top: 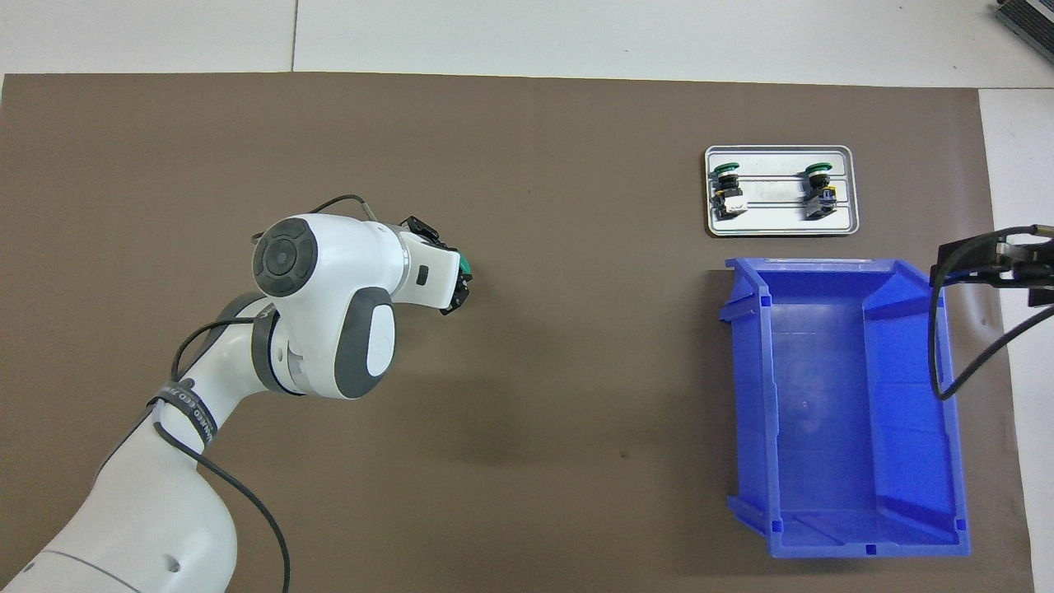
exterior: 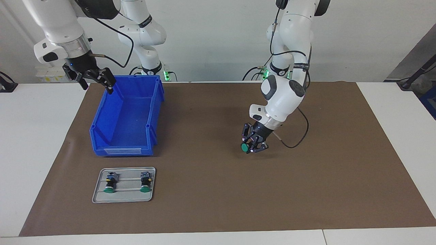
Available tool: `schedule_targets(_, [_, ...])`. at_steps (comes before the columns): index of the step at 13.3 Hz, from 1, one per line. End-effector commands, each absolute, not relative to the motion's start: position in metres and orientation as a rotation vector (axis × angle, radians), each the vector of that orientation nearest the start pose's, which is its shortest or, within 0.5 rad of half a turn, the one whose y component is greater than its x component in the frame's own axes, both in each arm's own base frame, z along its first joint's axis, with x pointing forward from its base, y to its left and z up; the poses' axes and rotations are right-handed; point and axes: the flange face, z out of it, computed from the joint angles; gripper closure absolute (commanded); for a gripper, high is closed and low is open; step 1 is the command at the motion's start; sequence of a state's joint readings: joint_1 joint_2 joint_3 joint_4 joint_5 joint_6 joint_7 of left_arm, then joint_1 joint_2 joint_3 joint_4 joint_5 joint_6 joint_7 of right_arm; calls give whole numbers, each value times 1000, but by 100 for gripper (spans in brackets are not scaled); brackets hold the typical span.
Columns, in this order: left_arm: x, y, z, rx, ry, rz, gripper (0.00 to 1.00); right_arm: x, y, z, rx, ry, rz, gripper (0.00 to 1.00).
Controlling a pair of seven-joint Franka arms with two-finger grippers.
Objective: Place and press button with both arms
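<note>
The left gripper (exterior: 253,144) hangs low over the brown mat (exterior: 218,190) near the middle of the table (exterior: 391,136), tilted, its jaws pinching the button (exterior: 245,147) so that the green cap faces away from the robots. From the overhead view only a sliver of that green cap shows past the wrist, and whether the button's body touches the mat is hard to say.

Taking the blue bin (exterior: 126,117) as the landmark: the held button is well apart from it, toward the left arm's end of the table. The right gripper (exterior: 90,76) hovers over the bin's corner that lies farthest from the robots, at the right arm's end; its jaws stand spread with nothing between them, and this arm waits.

A grey metal tray (exterior: 124,197) lies just beside the bin, farther from the robots than it. Two spare buttons (exterior: 109,187) rest on their sides in the tray, one toward each end, green caps pointing away from the bin. The bin's hollow holds nothing that can be seen.
</note>
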State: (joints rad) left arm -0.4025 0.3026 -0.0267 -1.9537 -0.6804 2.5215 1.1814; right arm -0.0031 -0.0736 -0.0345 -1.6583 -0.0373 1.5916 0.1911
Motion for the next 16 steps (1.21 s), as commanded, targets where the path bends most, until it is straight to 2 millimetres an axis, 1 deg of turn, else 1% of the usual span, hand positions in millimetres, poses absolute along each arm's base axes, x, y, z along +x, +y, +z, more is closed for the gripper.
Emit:
schedule_targets(1, [581,-224,366,-2967,1838,-828,100,528,-26,626,-3160,388,-18,0])
schedule_targets(3, [581,-204,365,-2983,1882,-928,100,528,-24,626,-3158,386,-15,0])
schedule_targets(4, [581,-188,363,-2981,1880,-972,100,527,-21,627,-3159,381,-8,0])
schedule_targets(7, [571,-169,356,-2980,1927,-1065,100,528,-21,626,-3155,383,-10,0])
schedule_targets(8, [568,-159,355,-2984,1951,-1090,100,527,-21,626,-3155,388,-1,0])
schedule_targets(11, [567,-129,361,-3020,2006,-1136,100,522,-19,624,-3151,421,45,0])
schedule_targets(12, [568,-119,361,-3028,2009,-1159,100,522,-19,624,-3151,421,45,0])
schedule_targets(13, [568,-112,366,-3030,2011,-1204,100,522,-19,624,-3150,423,45,0])
schedule_targets(14, [565,-102,363,-3032,2021,-1215,100,522,-19,625,-3152,423,43,0])
schedule_targets(15, [564,-88,365,-3020,2024,-1244,100,522,-20,625,-3150,423,43,0])
schedule_targets(16, [561,-78,365,-3030,2045,-1259,100,522,-19,625,-3152,421,38,0])
